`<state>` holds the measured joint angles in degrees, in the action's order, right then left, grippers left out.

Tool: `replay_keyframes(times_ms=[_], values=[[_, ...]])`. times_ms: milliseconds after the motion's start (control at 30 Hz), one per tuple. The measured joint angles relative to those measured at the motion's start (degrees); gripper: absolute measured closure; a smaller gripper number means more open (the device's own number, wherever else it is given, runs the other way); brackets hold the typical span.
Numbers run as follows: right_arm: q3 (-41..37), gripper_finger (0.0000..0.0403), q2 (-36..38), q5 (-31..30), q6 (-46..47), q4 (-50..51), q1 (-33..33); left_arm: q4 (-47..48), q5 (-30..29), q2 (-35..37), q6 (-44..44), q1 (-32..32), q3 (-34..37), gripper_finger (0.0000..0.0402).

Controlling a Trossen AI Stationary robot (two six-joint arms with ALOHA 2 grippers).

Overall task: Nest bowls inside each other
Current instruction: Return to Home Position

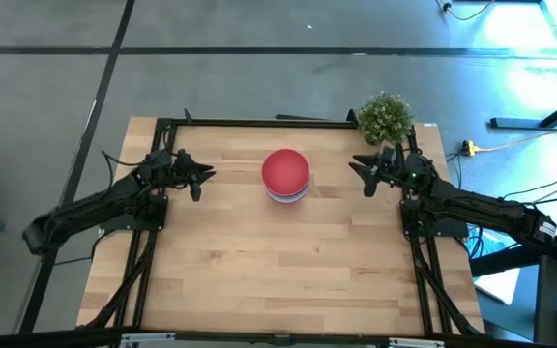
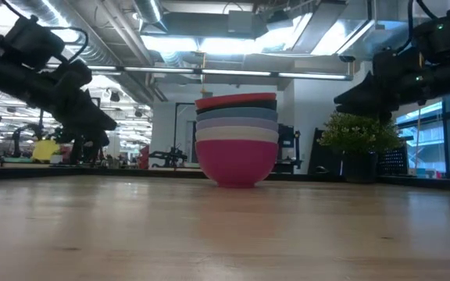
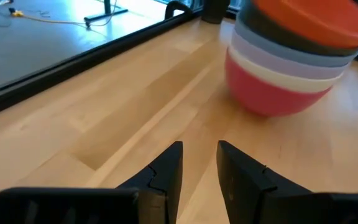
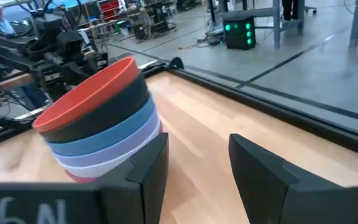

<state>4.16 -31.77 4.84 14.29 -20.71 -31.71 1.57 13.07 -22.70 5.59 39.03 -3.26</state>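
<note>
My left pincer (image 1: 204, 184) hangs empty over the left of the table (image 1: 259, 280), fingers a little apart. My right pincer (image 1: 360, 176) is partly open and empty on the right, near the potted plant (image 1: 386, 116). Between them, toward the far edge, the bowls (image 1: 285, 175) sit nested in one stack, with the red-orange bowl (image 2: 236, 101) on top and the crimson-pink bowl (image 2: 236, 162) at the bottom. I judge them light, stiff and smooth, best pinched at a rim.
</note>
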Motion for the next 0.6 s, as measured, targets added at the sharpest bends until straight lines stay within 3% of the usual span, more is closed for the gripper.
replay_keyframes(times_ms=[167, 300, 600], values=[[-0.2, 0.0234, -0.8, 0.0, 0.0, 4.1, -0.5, -0.4, 0.1, -0.1, -0.1, 2.1, 1.4, 0.0308], [-3.8, 0.0234, -1.3, -0.1, 1.4, 2.4, -0.4, -0.8, 1.3, -0.1, -1.2, 3.2, 1.5, 0.0308], [-3.8, 0.0234, -1.5, -1.4, -1.1, -0.8, -0.9, -0.7, 1.0, -0.1, -2.8, 5.2, 1.5, 0.0308]])
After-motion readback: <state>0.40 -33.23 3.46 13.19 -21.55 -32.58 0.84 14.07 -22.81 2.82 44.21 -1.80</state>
